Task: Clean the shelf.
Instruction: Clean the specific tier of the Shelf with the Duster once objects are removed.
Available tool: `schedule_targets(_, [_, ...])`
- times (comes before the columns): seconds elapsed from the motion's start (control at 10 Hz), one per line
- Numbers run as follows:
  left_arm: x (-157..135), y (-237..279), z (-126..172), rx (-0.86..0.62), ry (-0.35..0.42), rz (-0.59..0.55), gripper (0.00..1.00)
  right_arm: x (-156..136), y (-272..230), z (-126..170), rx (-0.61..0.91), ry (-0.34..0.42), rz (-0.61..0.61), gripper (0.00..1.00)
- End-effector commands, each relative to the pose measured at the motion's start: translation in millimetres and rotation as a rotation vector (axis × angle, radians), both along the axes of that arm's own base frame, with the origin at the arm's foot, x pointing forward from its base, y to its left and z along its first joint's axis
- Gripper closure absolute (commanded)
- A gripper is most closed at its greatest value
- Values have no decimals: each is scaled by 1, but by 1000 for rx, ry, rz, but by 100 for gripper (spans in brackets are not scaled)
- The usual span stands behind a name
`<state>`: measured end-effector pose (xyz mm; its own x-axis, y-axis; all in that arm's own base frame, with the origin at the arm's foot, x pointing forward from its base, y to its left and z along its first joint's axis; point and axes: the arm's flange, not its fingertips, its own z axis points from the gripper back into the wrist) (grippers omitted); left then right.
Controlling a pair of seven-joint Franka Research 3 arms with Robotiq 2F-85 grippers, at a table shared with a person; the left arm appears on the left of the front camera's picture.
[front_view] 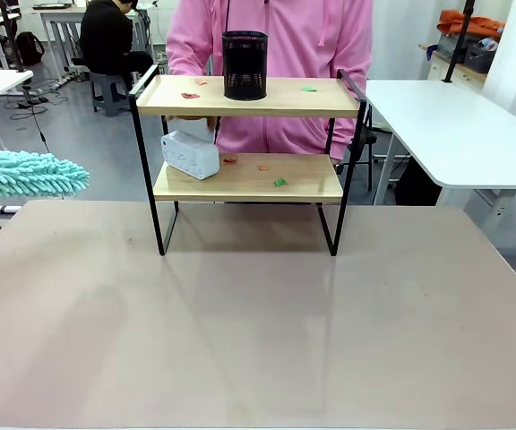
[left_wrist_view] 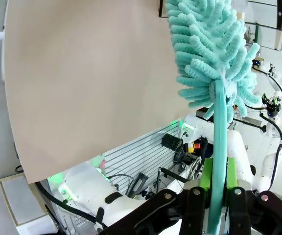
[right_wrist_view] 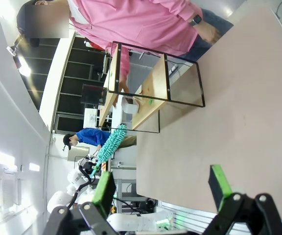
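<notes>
Boards of pale wood in a thin black metal frame form the shelf [front_view: 267, 106], standing at the far middle of the smooth beige table [front_view: 258, 313], its long axis running left to right (broadside to the robot). The left gripper [left_wrist_view: 219, 172] is clamped on the flat teal handle of a shaggy chenille duster [left_wrist_view: 214, 44]. The right gripper [right_wrist_view: 161, 185] has its green-padded jaws wide apart, empty.

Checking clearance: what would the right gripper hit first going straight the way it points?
Likely the two-tier wooden shelf with thin black frame; nothing nearer shows in its path, though depth is unclear.
</notes>
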<state>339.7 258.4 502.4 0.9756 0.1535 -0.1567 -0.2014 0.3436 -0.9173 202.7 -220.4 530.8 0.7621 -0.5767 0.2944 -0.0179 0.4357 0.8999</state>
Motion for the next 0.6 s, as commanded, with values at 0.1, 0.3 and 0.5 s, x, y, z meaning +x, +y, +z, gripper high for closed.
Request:
schedule_targets(0.1, [1,0,6,-24,2,8,100,2,-1,2,0,-34,2,0])
schedule_targets(0.3, [1,0,6,-24,2,8,100,2,-1,2,0,-34,2,0])
schedule_targets(0.5, [1,0,6,-24,2,8,100,2,-1,2,0,-34,2,0])
